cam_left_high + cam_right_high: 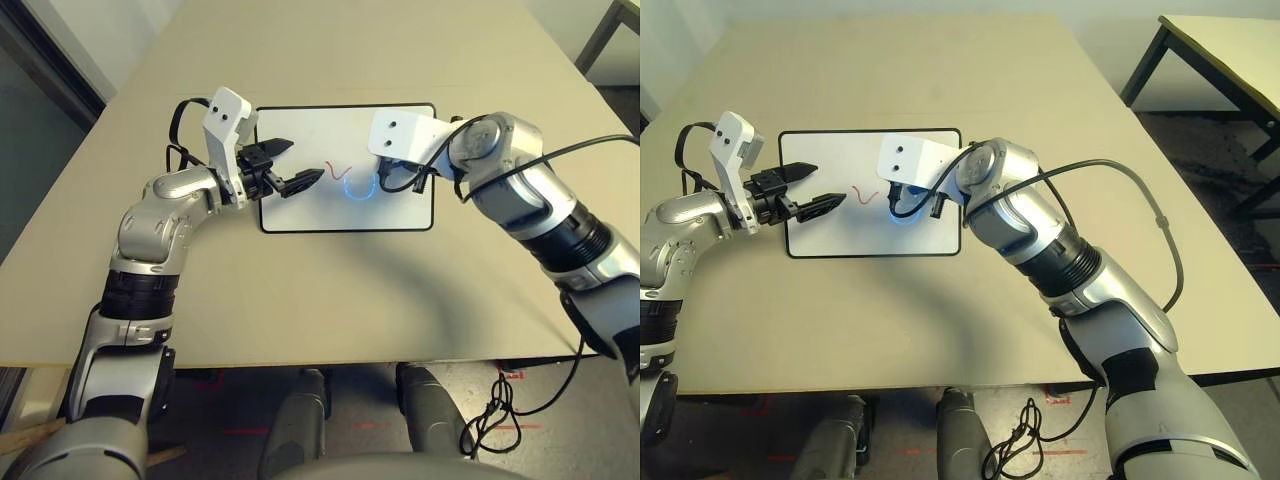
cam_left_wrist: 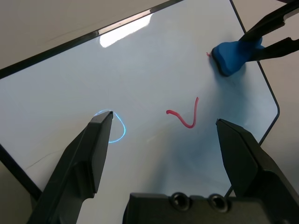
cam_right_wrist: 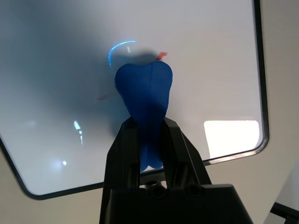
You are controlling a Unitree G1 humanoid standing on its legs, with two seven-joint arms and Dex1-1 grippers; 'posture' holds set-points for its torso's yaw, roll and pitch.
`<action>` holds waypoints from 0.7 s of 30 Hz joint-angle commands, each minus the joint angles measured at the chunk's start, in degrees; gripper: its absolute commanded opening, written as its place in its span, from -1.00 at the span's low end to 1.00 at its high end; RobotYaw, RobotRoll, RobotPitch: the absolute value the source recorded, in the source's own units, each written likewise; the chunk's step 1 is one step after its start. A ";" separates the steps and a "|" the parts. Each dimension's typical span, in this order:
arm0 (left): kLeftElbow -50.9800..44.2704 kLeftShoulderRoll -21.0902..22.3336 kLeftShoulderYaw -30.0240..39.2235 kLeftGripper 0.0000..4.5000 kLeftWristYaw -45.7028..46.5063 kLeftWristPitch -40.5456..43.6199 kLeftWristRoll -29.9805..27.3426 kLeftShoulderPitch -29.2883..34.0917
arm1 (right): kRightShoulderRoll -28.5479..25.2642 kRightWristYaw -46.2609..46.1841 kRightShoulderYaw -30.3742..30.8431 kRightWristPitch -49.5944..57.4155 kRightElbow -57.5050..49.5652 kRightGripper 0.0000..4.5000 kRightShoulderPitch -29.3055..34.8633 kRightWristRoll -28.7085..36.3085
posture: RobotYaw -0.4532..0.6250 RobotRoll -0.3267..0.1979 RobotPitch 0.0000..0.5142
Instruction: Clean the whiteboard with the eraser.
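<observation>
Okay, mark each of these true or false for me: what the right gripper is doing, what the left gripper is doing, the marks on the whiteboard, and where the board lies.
1. The black right gripper holds the blue bone-shaped eraser. True.
2. The black left gripper is closed on a marker. False: its fingers are open, with nothing between them.
3. The black-framed white whiteboard is wiped fully clean. False: a red squiggle remains.
4. The whiteboard lies on the beige table. True.
</observation>
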 commanded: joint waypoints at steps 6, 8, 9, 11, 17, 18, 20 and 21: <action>-0.66 0.05 -0.04 1.00 0.13 0.59 0.02 0.64 | -3.20 4.89 4.33 2.39 -5.78 -0.74 3.63 -0.85 | -0.23 0.25 -0.30; -0.68 0.03 -0.05 1.00 0.16 0.62 0.01 0.64 | -2.23 3.87 3.35 2.21 -4.19 -0.74 2.54 -0.85 | -0.23 0.25 -0.30; -0.71 0.02 -0.05 1.00 0.16 0.64 -0.01 0.64 | -1.61 3.21 2.77 2.05 -3.21 -0.74 1.90 -0.82 | -0.23 0.25 -0.30; -0.72 -0.01 -0.07 1.00 0.17 0.67 -0.03 0.62 | 0.84 0.49 0.47 1.67 -0.75 -0.74 0.32 -0.39 | -0.23 0.25 -0.29; -0.77 -0.10 -0.03 1.00 0.23 0.71 0.00 0.64 | 6.62 -5.58 -4.56 0.09 4.54 -0.74 -3.40 0.81 | -0.23 0.25 -0.30; -0.77 -0.13 -0.04 1.00 0.26 0.72 0.02 0.62 | 6.69 -5.64 -4.47 0.03 4.53 -0.74 -3.23 0.84 | -0.22 0.25 -0.30; -0.88 -0.14 -0.02 1.00 0.32 0.77 0.00 0.65 | 6.29 -4.97 -3.62 0.23 3.97 -0.74 -2.49 0.70 | -0.22 0.25 -0.30; -1.00 -0.13 -0.01 1.00 0.37 0.84 -0.02 0.68 | 5.93 -4.43 -3.08 0.51 3.30 -0.74 -1.81 0.69 | -0.22 0.25 -0.30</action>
